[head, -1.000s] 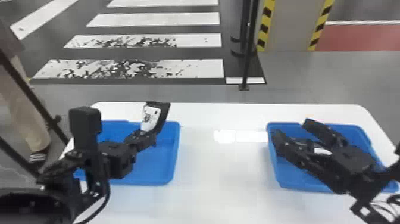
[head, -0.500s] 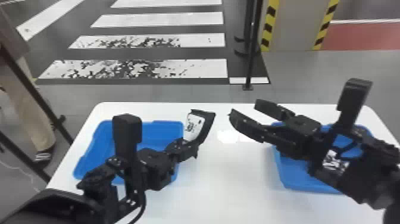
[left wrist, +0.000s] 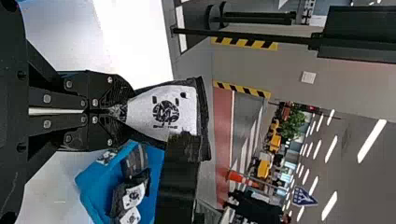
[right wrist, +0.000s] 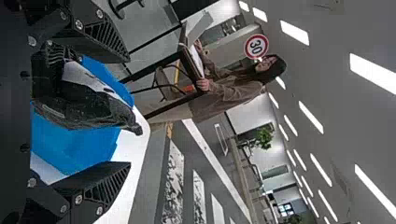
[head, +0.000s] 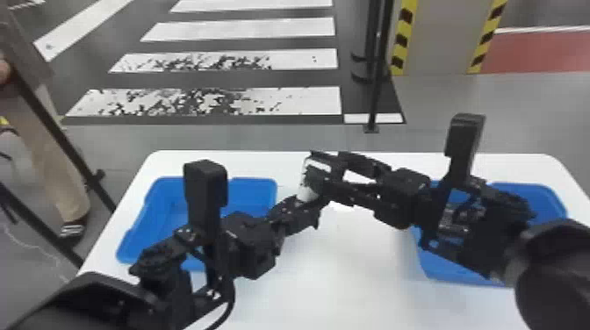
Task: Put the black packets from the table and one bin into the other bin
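White tabletop (head: 342, 281) below; left end effector (head: 305, 207) grips black packet (left wrist: 163, 112), partly hidden by open right end effector (head: 328, 172).

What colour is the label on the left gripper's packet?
The label is white with black marks, clearest in the left wrist view.

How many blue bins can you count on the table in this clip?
2. One bin is on the left side of the table, partly hidden by the left arm; the other bin is on the right, partly hidden by the right arm.
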